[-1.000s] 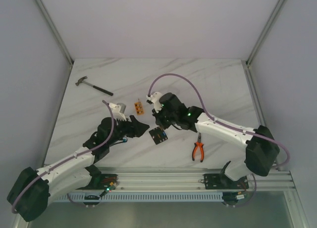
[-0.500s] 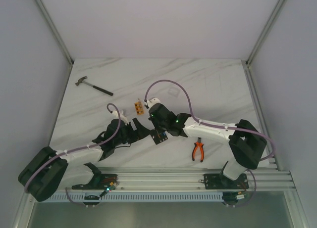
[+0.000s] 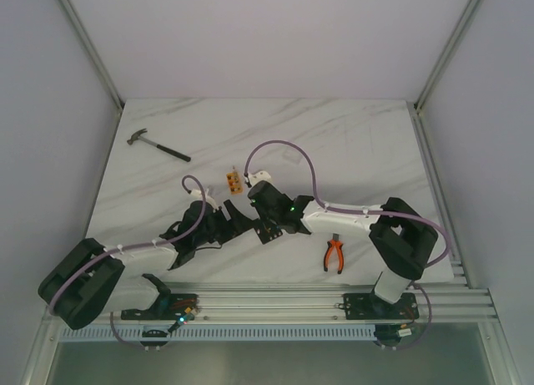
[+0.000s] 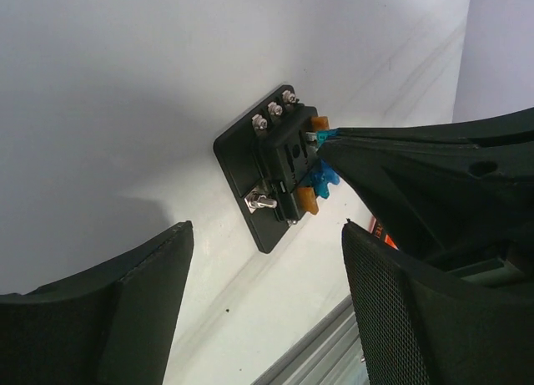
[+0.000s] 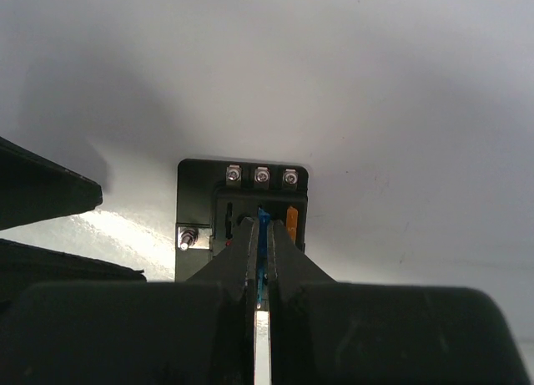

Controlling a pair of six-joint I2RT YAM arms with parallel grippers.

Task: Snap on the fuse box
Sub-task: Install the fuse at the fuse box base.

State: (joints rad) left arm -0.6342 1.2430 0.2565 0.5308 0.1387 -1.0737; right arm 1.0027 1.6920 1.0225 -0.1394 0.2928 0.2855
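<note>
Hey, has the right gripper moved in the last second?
Yes. In the top view the right gripper has dropped away from the orange block, toward the near edge, onto the fuse box, pinching a blue fuse.

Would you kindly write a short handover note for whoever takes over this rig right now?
Left claw: open, facing the fuse box, not touching it.
Right claw: shut on a blue fuse, tips at the box's slots.
The box lies flat on the table between the claws.
Done: fuse brought to the box.
Left: seating cannot be seen; likely press it home, then release.
</note>
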